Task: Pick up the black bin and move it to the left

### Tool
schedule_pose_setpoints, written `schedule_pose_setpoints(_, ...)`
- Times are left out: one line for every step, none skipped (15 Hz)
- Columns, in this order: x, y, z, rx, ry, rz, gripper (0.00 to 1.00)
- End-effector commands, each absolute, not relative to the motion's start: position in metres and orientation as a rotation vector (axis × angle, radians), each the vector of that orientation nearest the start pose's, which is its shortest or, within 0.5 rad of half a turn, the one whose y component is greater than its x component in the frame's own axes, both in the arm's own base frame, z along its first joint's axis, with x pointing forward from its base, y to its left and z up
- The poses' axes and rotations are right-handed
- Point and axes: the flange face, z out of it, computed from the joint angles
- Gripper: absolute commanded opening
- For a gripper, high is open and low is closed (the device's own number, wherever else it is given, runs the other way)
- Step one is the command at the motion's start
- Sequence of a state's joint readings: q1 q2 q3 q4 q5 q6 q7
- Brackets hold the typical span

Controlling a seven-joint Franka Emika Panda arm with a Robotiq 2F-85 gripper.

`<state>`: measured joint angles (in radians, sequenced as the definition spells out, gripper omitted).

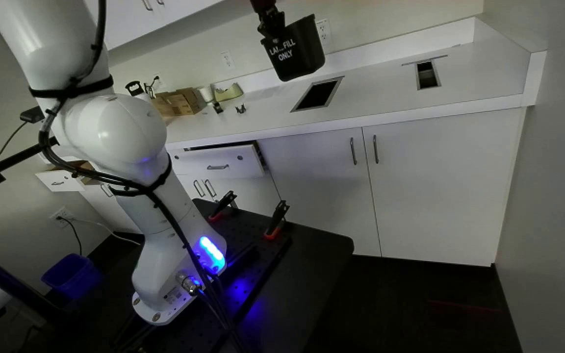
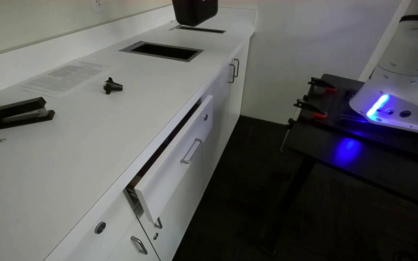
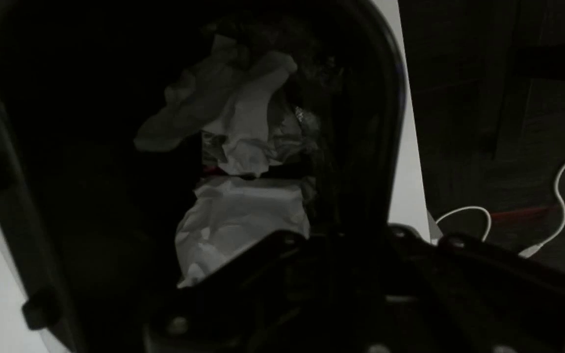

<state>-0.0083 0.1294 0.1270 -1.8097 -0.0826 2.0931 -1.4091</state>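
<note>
The black bin point(image 1: 299, 55) has white lettering reading "LANDFILL ONLY", partly covered by the gripper. It hangs in the air above the white counter point(image 1: 371, 83), slightly tilted in that exterior view. Its lower part also shows at the top of an exterior view point(image 2: 195, 13). In the wrist view the bin point(image 3: 101, 206) fills much of the picture, with crumpled pale paper point(image 3: 243, 220) inside. My gripper point(image 1: 273, 35) is shut on the bin's side wall at the rim. In the wrist view the gripper point(image 3: 344, 250) has one finger inside and one outside the wall; the tips are dark.
The counter has a large rectangular cutout point(image 1: 317, 94) and a smaller one point(image 1: 427, 75). Cardboard boxes point(image 1: 179, 102), a stapler point(image 2: 13, 113), a small black object point(image 2: 112, 86) and paper sheets point(image 2: 65, 76) lie on it. A drawer point(image 2: 176, 159) stands partly open.
</note>
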Motion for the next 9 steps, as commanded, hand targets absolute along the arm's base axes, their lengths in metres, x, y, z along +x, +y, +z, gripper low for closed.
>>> schedule_pose_setpoints(0.579, 0.105, 0.505, -2.1, -2.492, -0.221, 0.01)
schedule_pose_setpoints(0.574, 0.113, 0.508, -2.049, -2.52, -0.24, 0.01)
schedule_pose_setpoints(0.573, 0.114, 0.511, -2.058, -2.517, -0.239, 0.01)
schedule_pose_setpoints(0.587, 0.116, 0.499, -2.098, -2.48, -0.212, 0.05)
schedule_pose_setpoints(0.584, 0.12, 0.502, -2.087, -2.491, -0.218, 0.05)
schedule_pose_setpoints(0.582, 0.122, 0.504, -2.083, -2.496, -0.22, 0.05)
schedule_pose_setpoints(0.582, 0.121, 0.504, -2.081, -2.499, -0.22, 0.05)
schedule_pose_setpoints(0.582, 0.12, 0.504, -2.076, -2.503, -0.218, 0.05)
schedule_pose_setpoints(0.582, 0.118, 0.503, -2.076, -2.502, -0.216, 0.05)
